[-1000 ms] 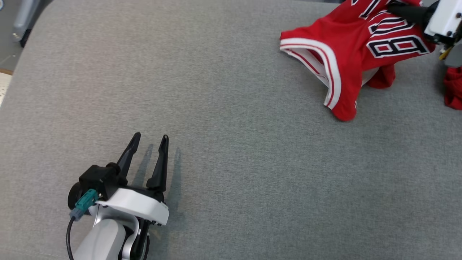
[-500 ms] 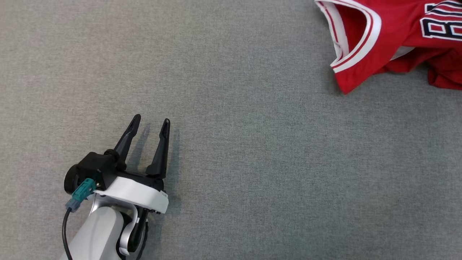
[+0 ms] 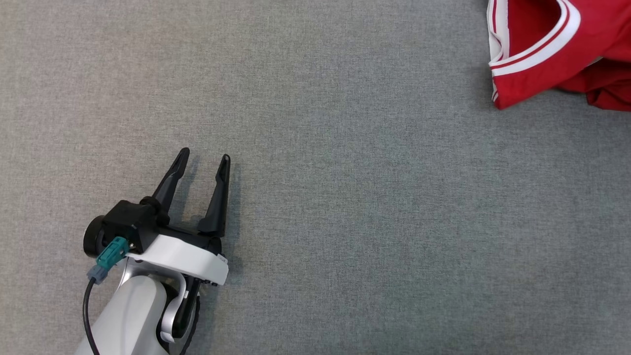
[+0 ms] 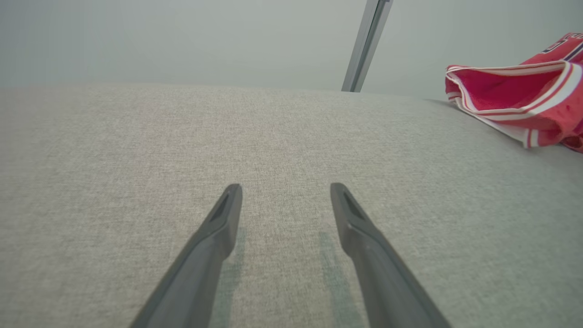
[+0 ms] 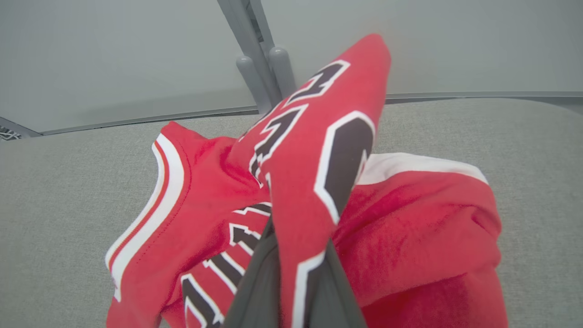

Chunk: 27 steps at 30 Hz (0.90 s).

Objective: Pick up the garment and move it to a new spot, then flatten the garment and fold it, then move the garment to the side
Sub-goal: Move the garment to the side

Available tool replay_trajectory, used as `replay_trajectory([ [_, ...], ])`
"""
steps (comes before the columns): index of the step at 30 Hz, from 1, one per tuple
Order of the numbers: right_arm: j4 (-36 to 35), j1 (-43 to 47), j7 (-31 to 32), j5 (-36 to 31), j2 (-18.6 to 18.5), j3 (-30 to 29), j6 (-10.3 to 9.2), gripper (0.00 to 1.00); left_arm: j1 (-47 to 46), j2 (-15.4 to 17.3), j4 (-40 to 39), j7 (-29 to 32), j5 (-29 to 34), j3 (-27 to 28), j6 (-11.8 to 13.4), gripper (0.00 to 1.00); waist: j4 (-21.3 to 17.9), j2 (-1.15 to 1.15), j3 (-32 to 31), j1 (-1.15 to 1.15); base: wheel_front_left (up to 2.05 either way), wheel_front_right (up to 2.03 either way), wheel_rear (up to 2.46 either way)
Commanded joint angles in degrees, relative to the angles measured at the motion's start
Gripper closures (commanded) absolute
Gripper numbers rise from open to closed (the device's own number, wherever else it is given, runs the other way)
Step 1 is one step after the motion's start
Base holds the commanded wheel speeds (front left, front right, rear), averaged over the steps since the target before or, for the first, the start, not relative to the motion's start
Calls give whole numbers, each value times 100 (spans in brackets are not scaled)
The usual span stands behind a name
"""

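Observation:
The garment (image 3: 552,54) is a red jersey with white trim and black lettering, bunched at the head view's top right corner on the grey cloth surface (image 3: 345,197). In the right wrist view a fold of the garment (image 5: 314,173) stands pinched between my right gripper's (image 5: 296,273) two dark fingers, which are shut on it, with the cloth lifted above the rest of the jersey. My left gripper (image 3: 203,160) rests at the lower left, open, nothing between its fingers. The left wrist view has the garment (image 4: 524,105) far to the right of my left gripper (image 4: 286,191).
A grey metal post (image 4: 366,45) rises behind the surface's far edge, and grey posts (image 5: 262,68) stand behind the jersey in the right wrist view. Pale walls lie beyond.
The head camera has swung, so the jersey has slid to the top right corner and the right arm has left the picture. The left gripper has moved a little, still open.

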Motion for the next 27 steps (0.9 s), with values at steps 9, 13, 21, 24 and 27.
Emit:
replay_trajectory([
  [9, 313, -187, -415, -747, -267, 536, 1, 100, -43, 43, -52, 32, -15, -39, 56, 0, -23, 0, -26, 0, 0, 0, 0],
  [13, 516, -212, -509, -908, -238, 613, 1, 100, -41, 52, -59, 41, -29, -49, 65, 0, -29, 0, -23, 0, 0, 0, 0],
  [21, 1408, -298, -1142, -1524, 122, 650, 2, 0, -72, 43, 7, 38, -47, -86, 43, 0, -6, 0, -159, 0, 0, 0, 0],
  [24, 1721, -257, -1407, -1961, 107, 810, 1, 0, 15, 26, 64, 25, -94, -85, 25, 0, 4, 0, -364, 0, 0, 0, 0],
  [27, 2018, -224, -1741, -2322, 251, 919, 2, 0, 141, 8, 112, 4, -126, -74, 24, 0, 5, 0, -659, 0, 0, 0, 0],
])
